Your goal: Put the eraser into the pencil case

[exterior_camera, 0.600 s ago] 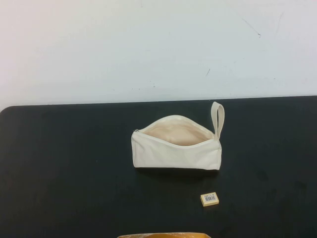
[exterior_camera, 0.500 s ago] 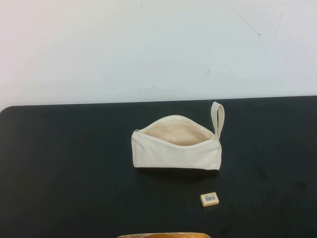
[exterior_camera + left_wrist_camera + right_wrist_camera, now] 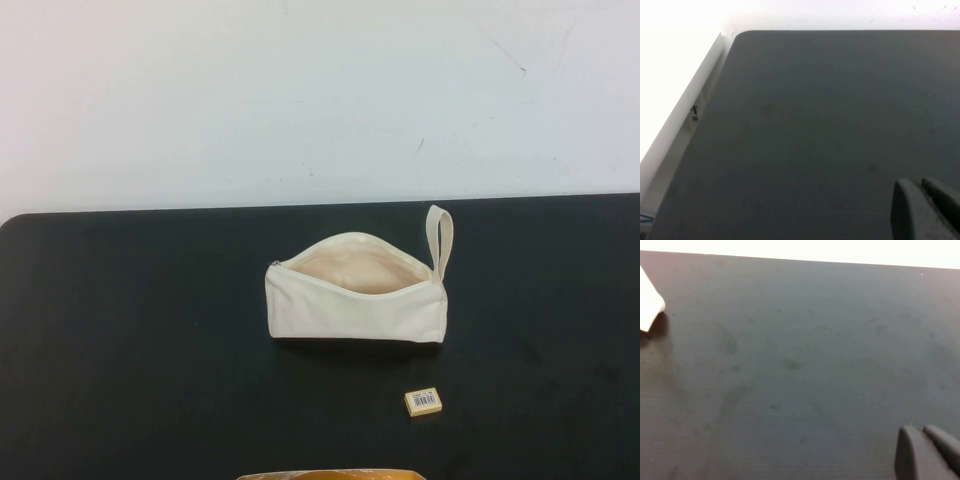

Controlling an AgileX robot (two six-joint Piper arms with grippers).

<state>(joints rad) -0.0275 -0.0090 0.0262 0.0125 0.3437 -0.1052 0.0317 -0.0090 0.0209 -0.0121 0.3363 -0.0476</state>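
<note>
Nothing moved. Eraser (image 3: 423, 401) only in high view, pencil case also in right wrist view; wrist views: left claw (image 3: 925, 210), right claw (image 3: 927, 452) closed.

The black table (image 3: 140, 330) is carrying the open pencil case (image 3: 355, 300) near its middle; the eraser (image 3: 423, 401) is lying apart at its five o'clock.

Only a barcode label atop the eraser (image 3: 423, 401), its digits illegible.

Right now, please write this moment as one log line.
eraser: on table, near side of pencil case | case: unzipped | left gripper: parked | right gripper: parked
</note>
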